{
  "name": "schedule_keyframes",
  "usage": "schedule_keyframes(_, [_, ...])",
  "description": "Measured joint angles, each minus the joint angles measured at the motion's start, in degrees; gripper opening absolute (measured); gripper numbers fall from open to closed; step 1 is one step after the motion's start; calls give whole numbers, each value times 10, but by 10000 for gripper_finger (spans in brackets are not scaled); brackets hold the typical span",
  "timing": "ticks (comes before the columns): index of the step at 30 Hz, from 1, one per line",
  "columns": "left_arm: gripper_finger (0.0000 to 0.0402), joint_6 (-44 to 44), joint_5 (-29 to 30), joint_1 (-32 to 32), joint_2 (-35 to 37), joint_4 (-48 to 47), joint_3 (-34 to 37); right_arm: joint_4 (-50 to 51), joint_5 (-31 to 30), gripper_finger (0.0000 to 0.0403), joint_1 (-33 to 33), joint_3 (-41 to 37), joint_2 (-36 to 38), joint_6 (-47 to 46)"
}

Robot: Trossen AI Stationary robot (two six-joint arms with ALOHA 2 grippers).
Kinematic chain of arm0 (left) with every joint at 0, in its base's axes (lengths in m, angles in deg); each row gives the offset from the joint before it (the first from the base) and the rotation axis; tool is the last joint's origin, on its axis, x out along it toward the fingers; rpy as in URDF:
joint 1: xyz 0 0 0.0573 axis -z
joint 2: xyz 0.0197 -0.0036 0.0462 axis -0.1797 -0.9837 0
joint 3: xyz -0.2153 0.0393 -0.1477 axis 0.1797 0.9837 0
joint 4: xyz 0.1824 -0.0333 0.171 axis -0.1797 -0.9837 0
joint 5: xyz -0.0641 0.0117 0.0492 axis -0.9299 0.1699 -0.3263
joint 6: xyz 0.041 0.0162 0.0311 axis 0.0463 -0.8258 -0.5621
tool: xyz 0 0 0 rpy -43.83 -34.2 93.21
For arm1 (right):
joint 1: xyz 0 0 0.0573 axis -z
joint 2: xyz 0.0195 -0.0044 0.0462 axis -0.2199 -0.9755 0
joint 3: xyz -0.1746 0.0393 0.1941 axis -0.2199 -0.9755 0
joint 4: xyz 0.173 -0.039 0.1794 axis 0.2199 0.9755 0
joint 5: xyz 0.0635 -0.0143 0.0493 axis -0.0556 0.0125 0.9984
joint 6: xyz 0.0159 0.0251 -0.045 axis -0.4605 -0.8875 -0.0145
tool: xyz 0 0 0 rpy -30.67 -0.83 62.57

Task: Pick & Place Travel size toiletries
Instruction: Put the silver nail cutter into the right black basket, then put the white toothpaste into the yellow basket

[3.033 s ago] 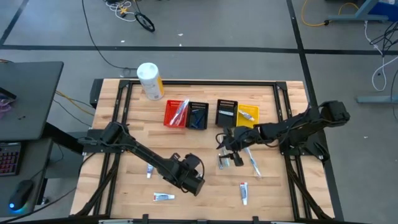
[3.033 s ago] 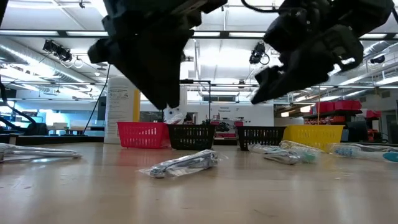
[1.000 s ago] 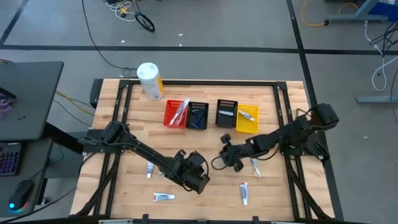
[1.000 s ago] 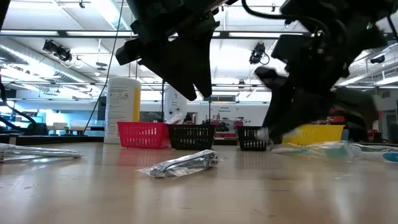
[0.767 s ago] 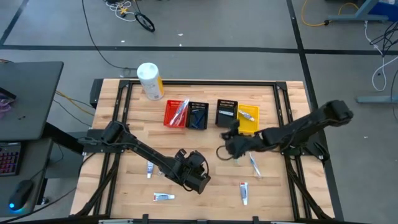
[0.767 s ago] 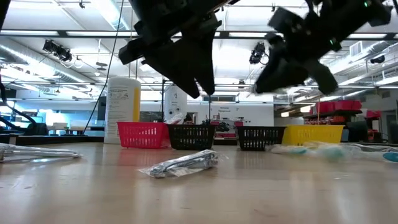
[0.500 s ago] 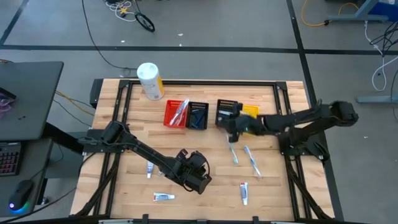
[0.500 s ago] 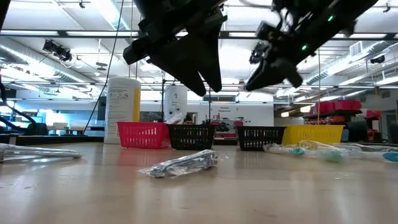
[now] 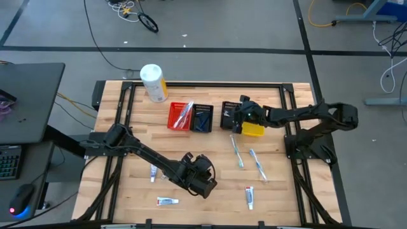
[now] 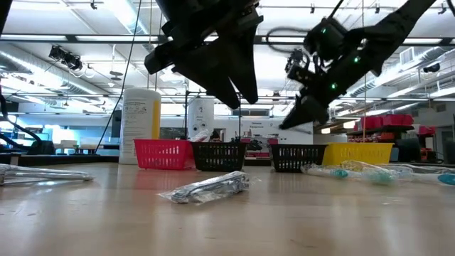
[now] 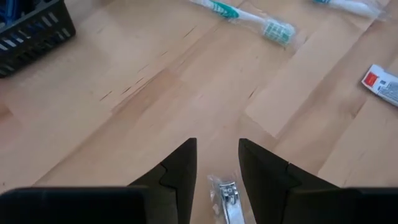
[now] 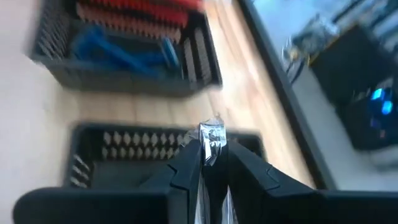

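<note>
Right gripper (image 12: 211,163) hangs directly above the far black slotted plastic bin (image 9: 231,114), fingers pinched on a small clear-wrapped metal nail clipper (image 12: 210,140) whose long axis runs out past the fingertips toward the bin, so release looks like a short drop. Left gripper (image 11: 217,163), fingers spread, hovers over another wrapped metal clipper (image 11: 227,198) lying near-centre on the wooden table (image 9: 140,137).

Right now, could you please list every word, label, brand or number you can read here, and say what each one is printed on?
None can be read as it stands.
White-and-yellow container: dark print on its label, too small to read.
Toothpaste tube: red mark and fine print, too blurred to read.
Signs in the room beyond the table: too far off to read.
</note>
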Motion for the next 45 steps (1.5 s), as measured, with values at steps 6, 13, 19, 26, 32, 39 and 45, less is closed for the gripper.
schedule_keyframes(6, [128,-9,-2,0,0,6,0,-12,73,76,18,0,-45,-6])
schedule_keyframes(13, [128,-9,-2,0,0,11,0,-14,24,88,19,0,-87,10])
schedule_keyframes(19, [128,-9,-2,0,0,13,0,-36,29,120,18,0,-97,3])
schedule_keyframes(26, [128,-9,-7,0,0,15,0,-53,17,140,15,0,-97,-5])
schedule_keyframes(32, [128,-13,-7,0,0,15,0,-52,8,141,-24,0,-77,-16])
schedule_keyframes(39, [128,-33,-6,-4,0,15,0,-50,-66,141,-98,0,-23,-5])
schedule_keyframes(45, [128,-33,-5,-12,0,14,0,-50,24,141,-151,0,-1,-13])
